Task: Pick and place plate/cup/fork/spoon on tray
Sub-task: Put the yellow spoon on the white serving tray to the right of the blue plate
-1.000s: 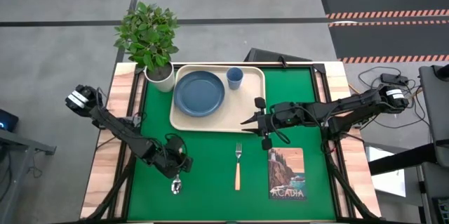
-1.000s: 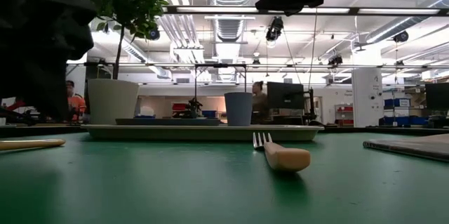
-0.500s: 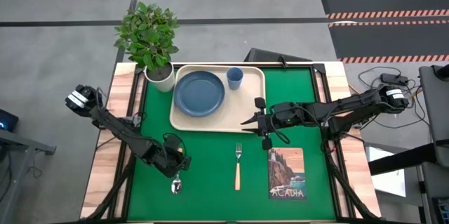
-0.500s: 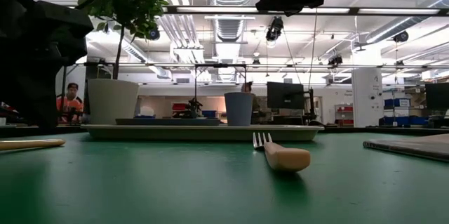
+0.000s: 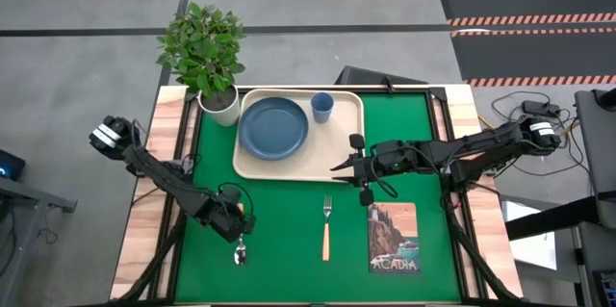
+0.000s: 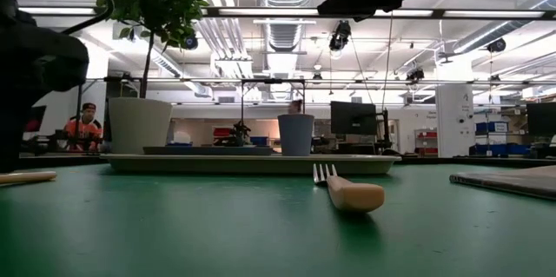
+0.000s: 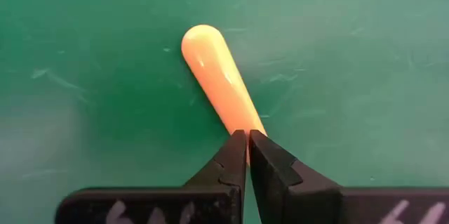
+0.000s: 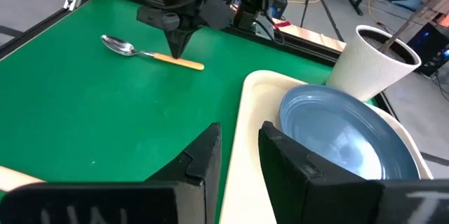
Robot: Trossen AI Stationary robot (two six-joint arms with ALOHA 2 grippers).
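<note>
Spoon (image 7: 216, 78) — left fingers (image 7: 235, 161) now shut over its handle

High view: straight down on the whole bench (image 5: 289, 230). Low view: bench-top level, facing the room. Wrist views: close, forward. Shared: tray (image 5: 351, 158), fork (image 5: 325, 225).

Over the last second the left claw (image 5: 238, 233) drew back toward the desk's left edge, the spoon's handle swinging left along with it. In the low view the dark bulk of that arm shrank back to the left border, uncovering more of the room behind, and less of the handle showed at the left edge. The person (image 6: 82, 121) in orange beyond the desk came into plainer sight.
</note>
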